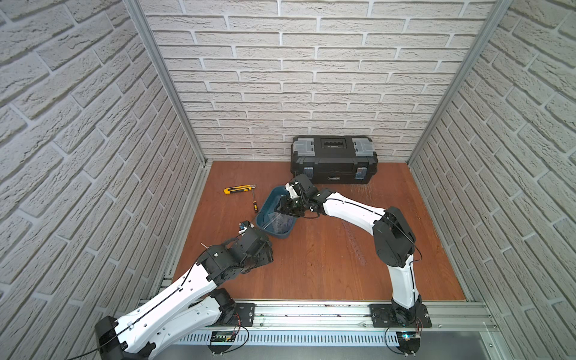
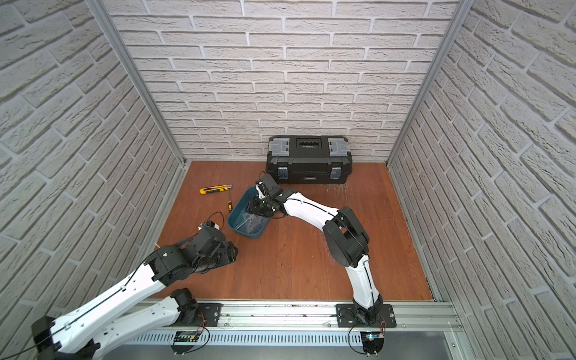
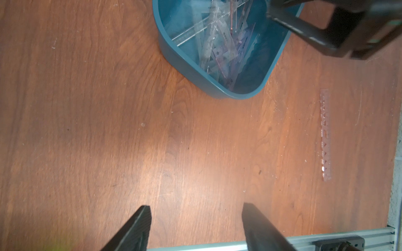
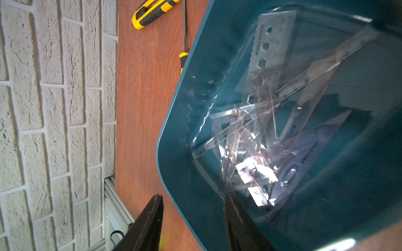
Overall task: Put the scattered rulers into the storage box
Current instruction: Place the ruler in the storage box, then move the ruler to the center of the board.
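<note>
My right end effector point(image 4: 193, 196) hangs over the storage box point(image 4: 162, 152), jaws apart and empty. The rulers point(image 4: 250, 152) lie heaped inside. One pinkish ruler point(image 3: 325, 134) lies flat on the tabletop point(image 3: 108, 130), beyond the box on my right arm's side, its long axis running toward the front rail point(image 3: 304, 240). My left end effector point(image 3: 195, 207), also apart and empty, hovers by the box's near corner. I judge the right nearer.

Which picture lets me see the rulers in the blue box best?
The right wrist view: the rulers fill the picture, holes and markings clear, inside the box. The left wrist view shows them smaller and blurrier. In both top views they are only a pale glint.
</note>
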### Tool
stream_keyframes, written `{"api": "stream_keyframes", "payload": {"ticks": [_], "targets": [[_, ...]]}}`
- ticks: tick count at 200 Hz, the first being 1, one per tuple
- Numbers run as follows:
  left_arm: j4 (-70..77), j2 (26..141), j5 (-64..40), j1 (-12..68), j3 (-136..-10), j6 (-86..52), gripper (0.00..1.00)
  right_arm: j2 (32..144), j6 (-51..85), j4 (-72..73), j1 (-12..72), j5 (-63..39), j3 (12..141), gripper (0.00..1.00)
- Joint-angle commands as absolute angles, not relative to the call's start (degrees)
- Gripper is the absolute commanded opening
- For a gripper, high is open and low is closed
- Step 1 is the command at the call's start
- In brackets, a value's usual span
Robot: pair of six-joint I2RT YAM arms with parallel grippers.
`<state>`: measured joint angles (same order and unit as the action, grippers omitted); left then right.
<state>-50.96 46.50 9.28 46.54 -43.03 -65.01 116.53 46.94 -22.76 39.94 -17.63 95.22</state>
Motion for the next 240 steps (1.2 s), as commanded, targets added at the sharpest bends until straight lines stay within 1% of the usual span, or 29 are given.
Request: {"api": "stream_keyframes", "payload": {"ticks": [1,30,51,83,114,137,162,240], "targets": [[-48.2,48.5,8.4,46.1,-43.2,-63.3,0.71,105.5,39.9,-26.7,39.3,-14.3,93.1,0.50],[-45.5,53.3,8.5,46.1,-45.8,-61.3,0.71,95.4,32.6,-32.5,38.5,-8.0,84.7,0.50],[-41.8,57.1,8.4,46.1,-47.4,-59.8,0.71,89.5,29.7,-36.4,36.9,-5.6,77.5,0.50],[-35.2,64.9,6.6,46.1,-50.8,-57.4,0.71,80.6,28.1,-39.5,34.4,-3.5,66.3,0.49],[-31.7,73.4,3.6,46.1,-55.8,-54.4,0.70,74.5,30.0,-39.5,31.7,-2.6,58.0,0.49],[-29.8,77.8,2.0,46.1,-58.5,-52.8,0.69,72.5,31.4,-38.8,30.0,-3.2,54.2,0.49],[-27.2,81.0,0.7,46.1,-60.0,-51.9,0.69,72.4,31.4,-39.2,29.3,-3.3,52.8,0.49],[-20.2,86.5,-0.4,46.9,-60.6,-49.9,0.68,72.4,31.1,-40.9,27.1,-1.5,51.3,0.50]]}}
